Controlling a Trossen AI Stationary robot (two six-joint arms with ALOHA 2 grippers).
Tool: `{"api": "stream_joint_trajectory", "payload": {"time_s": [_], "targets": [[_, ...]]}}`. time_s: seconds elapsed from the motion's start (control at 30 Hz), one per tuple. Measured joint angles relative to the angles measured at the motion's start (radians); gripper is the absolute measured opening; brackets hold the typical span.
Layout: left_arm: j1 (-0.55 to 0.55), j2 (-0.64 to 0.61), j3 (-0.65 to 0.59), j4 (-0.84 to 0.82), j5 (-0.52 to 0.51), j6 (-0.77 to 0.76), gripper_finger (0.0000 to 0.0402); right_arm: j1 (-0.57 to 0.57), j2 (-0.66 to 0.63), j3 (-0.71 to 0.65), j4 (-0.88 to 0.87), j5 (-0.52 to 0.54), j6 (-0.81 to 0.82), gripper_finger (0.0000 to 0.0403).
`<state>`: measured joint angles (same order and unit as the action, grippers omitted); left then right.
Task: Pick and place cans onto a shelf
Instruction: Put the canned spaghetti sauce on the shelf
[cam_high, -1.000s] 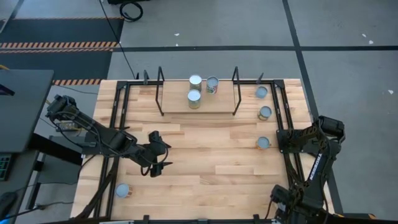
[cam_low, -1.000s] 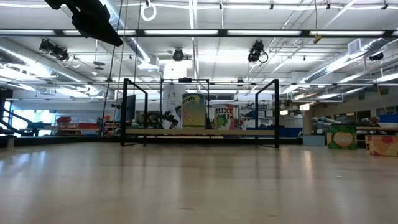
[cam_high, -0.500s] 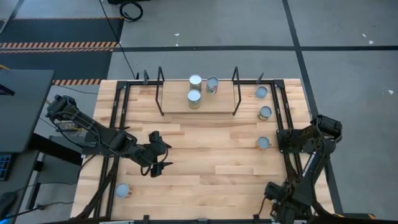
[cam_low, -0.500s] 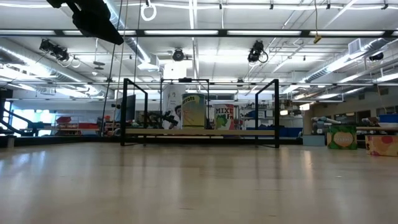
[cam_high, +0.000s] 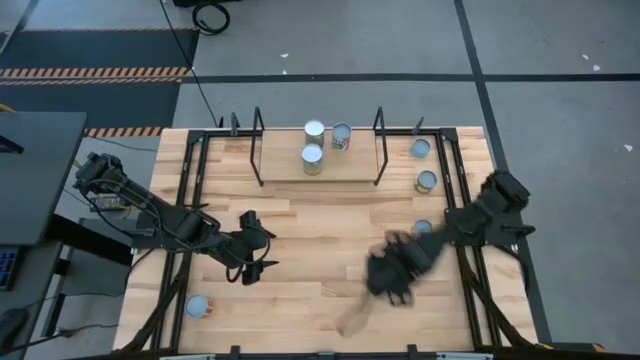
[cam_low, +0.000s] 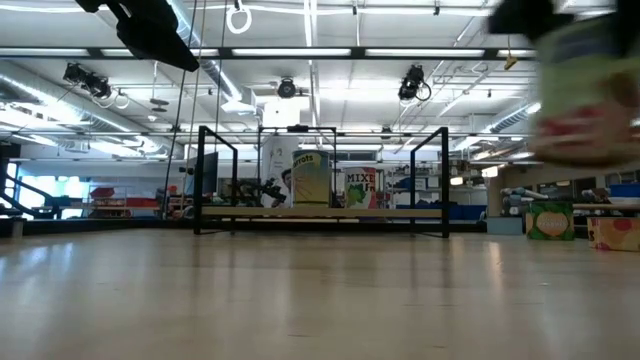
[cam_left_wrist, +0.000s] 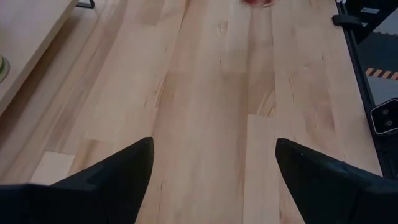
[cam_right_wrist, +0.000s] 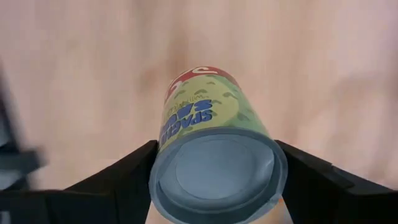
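Note:
My right gripper hovers over the table's middle right, blurred, shut on a can with a yellow-green label and a silvery end; the can also shows blurred in the low view. My left gripper is open and empty over bare wood at the middle left. Three cans stand on the shelf at the far middle. Three more cans stand along the right side, and one near the left corner. My right gripper pinches the can between its two fingers, one on each side of its labelled wall, near the silvery end that faces the wrist camera. The can points along the fingers. It is lifted clear of the table.
Black frame rails run along the table's left and right sides, and the shelf's upright posts stand at the far middle. Bare wood lies between the two grippers.
My right gripper has swung fast from the table's near right corner toward the middle, carrying the can, which has come into the low view high at the right.

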<state>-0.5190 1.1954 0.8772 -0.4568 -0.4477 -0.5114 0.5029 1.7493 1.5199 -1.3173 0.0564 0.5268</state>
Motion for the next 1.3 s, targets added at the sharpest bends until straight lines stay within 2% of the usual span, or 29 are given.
{"api": "stream_joint_trajectory", "payload": {"time_s": [0.2, 0.37, 0.6, 0.77, 1.1, 1.3], "targets": [[0.0, 0.0, 0.0, 0.0, 0.0, 0.0, 0.0341, -0.261, 0.0, 0.106, 0.009, 0.129, -0.428, 0.0294], [0.0, 0.0, 0.0, 0.0, 0.0, 0.0, 0.0341, -0.432, 0.021, 0.201, 0.032, 0.166, -0.623, 0.0291], [0.0, 0.0, 0.0, 0.004, 0.0, 0.0, 0.0341, -0.565, 0.164, 0.357, -0.077, 0.213, -0.864, 0.0293], [0.0, 0.0, 0.0, 0.016, 0.0, 0.0, 0.0341, -0.638, 0.216, 0.372, -0.085, 0.252, -1.055, 0.0293], [0.0, 0.0, 0.0, 0.032, 0.0, 0.0, 0.0341, -0.809, 0.27, 0.366, 0.014, 0.235, -1.255, 0.0294], [0.0, 0.0, 0.0, 0.042, 0.0, 0.0, 0.0341, -0.853, 0.281, 0.353, 0.108, 0.196, -1.314, 0.0295]]}}
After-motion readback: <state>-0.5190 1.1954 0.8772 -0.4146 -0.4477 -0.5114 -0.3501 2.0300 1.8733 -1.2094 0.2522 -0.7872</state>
